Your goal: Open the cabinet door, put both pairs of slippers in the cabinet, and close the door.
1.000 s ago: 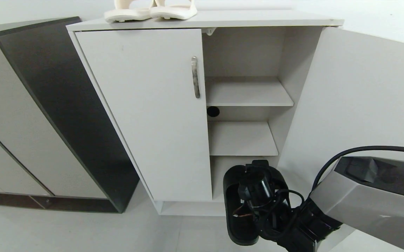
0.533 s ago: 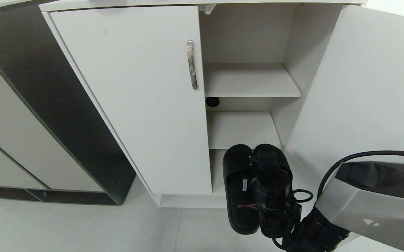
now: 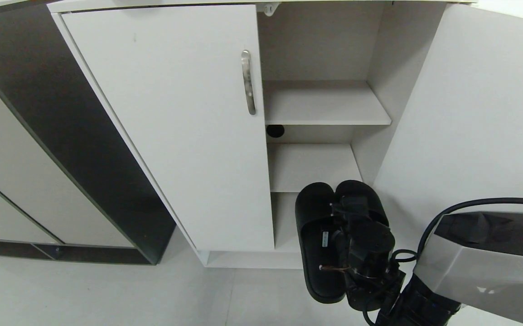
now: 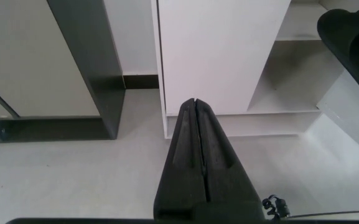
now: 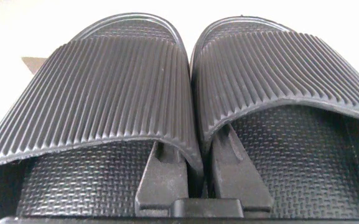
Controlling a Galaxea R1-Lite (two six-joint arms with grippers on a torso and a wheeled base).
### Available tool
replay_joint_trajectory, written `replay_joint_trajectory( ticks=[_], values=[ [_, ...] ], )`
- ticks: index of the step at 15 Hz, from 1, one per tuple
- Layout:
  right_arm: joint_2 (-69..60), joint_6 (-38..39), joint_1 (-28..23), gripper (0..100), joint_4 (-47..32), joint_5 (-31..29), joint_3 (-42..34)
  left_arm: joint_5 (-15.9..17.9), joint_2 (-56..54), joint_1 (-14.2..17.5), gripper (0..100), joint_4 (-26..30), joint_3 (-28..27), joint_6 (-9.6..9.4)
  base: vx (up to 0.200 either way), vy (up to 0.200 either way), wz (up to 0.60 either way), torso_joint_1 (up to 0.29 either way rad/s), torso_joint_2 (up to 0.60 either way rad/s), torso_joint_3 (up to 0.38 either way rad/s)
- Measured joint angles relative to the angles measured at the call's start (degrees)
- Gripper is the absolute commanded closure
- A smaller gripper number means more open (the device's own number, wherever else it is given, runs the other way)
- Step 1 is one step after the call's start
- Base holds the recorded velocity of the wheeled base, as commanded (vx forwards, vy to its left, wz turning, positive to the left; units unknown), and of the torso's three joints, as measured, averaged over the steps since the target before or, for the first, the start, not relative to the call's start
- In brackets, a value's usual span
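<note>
Where the cabinet's right door [image 3: 461, 113] stands open, I log the black slippers [image 3: 318, 240] held side by side just outside the opening, toes pointing in toward the lower shelf [image 3: 313, 165]. My right gripper [image 3: 345, 217] pinches their adjoining inner edges, one finger under each strap. My left gripper [image 4: 195, 134] is pressed closed, empty.

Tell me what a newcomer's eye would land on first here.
The pair of black slippers, pinched together by the right hand, hangs low before the open right half of the cabinet. Behind it are white shelves, with the right door swung wide. The left door is shut, a metal handle at its edge.
</note>
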State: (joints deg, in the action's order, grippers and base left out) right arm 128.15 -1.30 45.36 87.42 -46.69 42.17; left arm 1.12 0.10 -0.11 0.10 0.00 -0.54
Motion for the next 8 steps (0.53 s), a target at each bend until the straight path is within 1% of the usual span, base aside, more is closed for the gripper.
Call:
replay_joint_trajectory(
  ticks=[5,8],
  values=[
    [-0.06,0.16,-2.54,100,0.41,0.13,-0.30,0.00,0.00,0.00,100,-0.02,0.00,0.02,0.000,0.000,0.00,0.000,0.00,0.000],
    [-0.12,0.18,-3.00,100,0.49,0.16,-0.46,0.02,0.00,0.00,100,0.00,0.00,0.00,0.000,0.000,0.00,0.000,0.00,0.000]
  ],
)
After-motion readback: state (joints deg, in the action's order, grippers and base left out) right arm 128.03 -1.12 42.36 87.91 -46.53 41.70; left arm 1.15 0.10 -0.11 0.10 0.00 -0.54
